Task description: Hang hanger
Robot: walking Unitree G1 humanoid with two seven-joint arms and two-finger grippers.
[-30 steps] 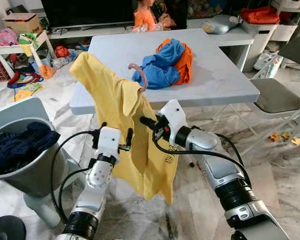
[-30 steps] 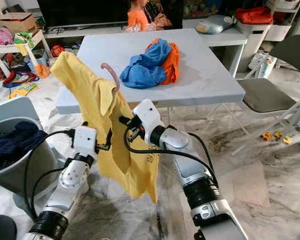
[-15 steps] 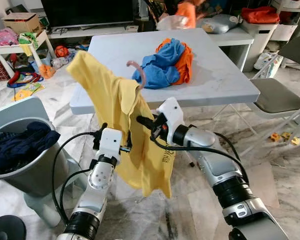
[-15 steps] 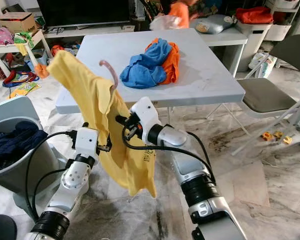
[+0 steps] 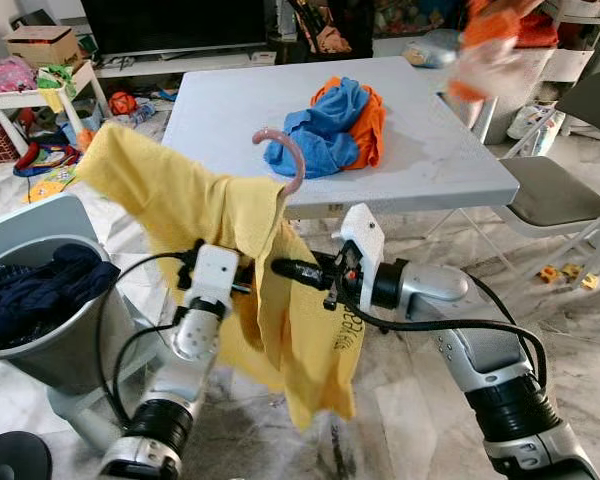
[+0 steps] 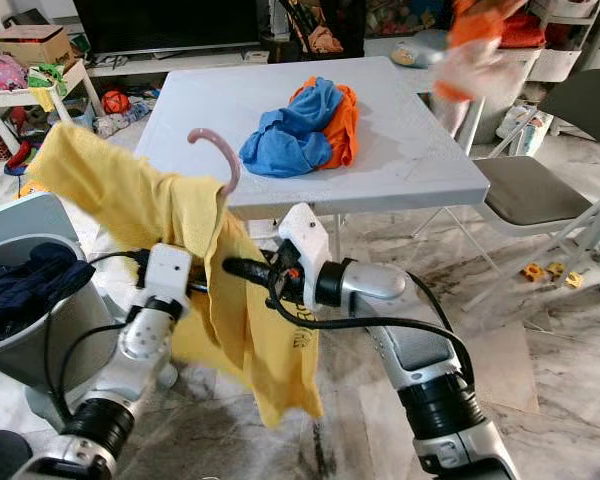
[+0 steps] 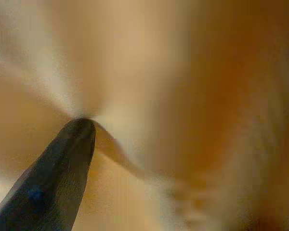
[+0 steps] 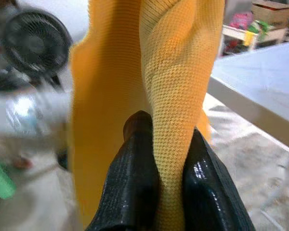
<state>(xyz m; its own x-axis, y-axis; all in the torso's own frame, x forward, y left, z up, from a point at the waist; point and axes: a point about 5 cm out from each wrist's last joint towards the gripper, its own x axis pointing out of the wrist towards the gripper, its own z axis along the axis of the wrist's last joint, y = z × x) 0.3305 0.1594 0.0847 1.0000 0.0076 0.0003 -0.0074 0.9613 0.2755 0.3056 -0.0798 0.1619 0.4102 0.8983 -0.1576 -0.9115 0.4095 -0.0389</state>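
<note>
Yellow shirt (image 5: 230,230) on the pink hanger (image 5: 285,160) now swung flatter, sleeve out leftward; right gripper (image 8: 156,159) pinches a fold; left gripper (image 5: 248,278) buried, state unclear; cloth limp, light; better held by the rigid hook.

A white folding table (image 5: 230,110) sits in the upper middle of the frame, and on it lies a bundle of blue cloth (image 5: 325,130) bunched against orange cloth (image 5: 372,125), right of centre. Below and all around, marble floor (image 5: 400,410). At the lower left a grey bin (image 5: 50,350) stands on a light grey chair; toys (image 5: 50,165) lie scattered at upper left.
</note>
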